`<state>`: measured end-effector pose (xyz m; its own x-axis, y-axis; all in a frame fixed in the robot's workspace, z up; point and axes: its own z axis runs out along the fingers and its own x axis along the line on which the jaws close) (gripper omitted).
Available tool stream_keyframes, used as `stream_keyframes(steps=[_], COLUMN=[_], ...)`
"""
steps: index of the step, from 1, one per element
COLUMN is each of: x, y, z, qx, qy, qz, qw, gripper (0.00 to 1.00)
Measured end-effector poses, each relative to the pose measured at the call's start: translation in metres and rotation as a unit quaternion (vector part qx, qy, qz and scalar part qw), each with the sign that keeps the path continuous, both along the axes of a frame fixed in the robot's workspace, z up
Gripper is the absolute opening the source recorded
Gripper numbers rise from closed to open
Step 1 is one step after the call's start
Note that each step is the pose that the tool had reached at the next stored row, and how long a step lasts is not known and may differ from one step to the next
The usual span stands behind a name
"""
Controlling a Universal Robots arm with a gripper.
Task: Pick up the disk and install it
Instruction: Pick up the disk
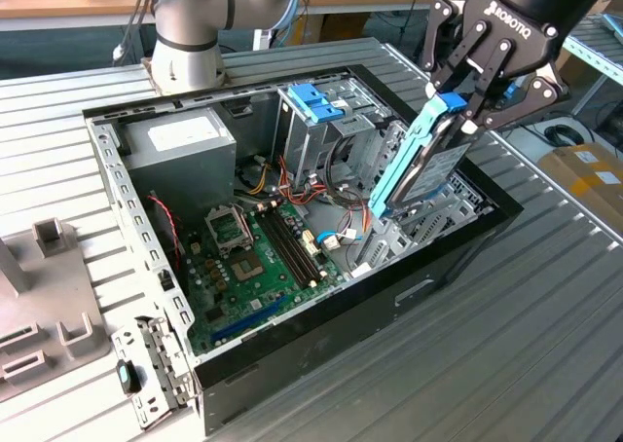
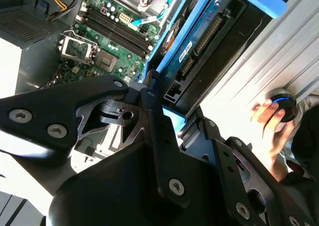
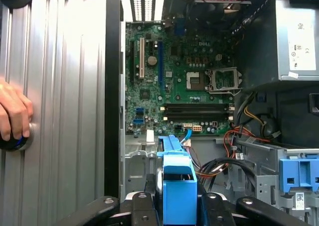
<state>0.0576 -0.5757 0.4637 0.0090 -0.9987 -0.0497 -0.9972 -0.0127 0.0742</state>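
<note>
install step: hand (image 1: 463,109) clamped on the disk (image 1: 419,165), held tilted over the computer case (image 1: 321,349), not yet seated.

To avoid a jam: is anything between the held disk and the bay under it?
Nothing visible. The gripper holds the disk tilted, its lower end at the metal bay; cables lie beside it.

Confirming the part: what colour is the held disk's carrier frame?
Blue; the disk shows best in the exterior view.
</note>
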Motion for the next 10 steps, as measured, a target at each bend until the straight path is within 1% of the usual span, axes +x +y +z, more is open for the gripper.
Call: stream_keyframes(steps=[5,6,7,10], x=[0.0065,0.0098,0.0154,0.0241], y=[-0.0014,-0.0015,-0.0016,-0.0016], z=[-0.0001,-0.0001,-0.0001,-0.0002], qx=[0.0000,0.0000,0.0000,0.0000], qy=[0.0011,0.0016,0.0026,0.0039], qz=[0.000,0.000,0.000,0.000], qw=[1.0000,1.0000,1.0000,1.0000], gripper=[0.37,0.37,0.37,0.37])
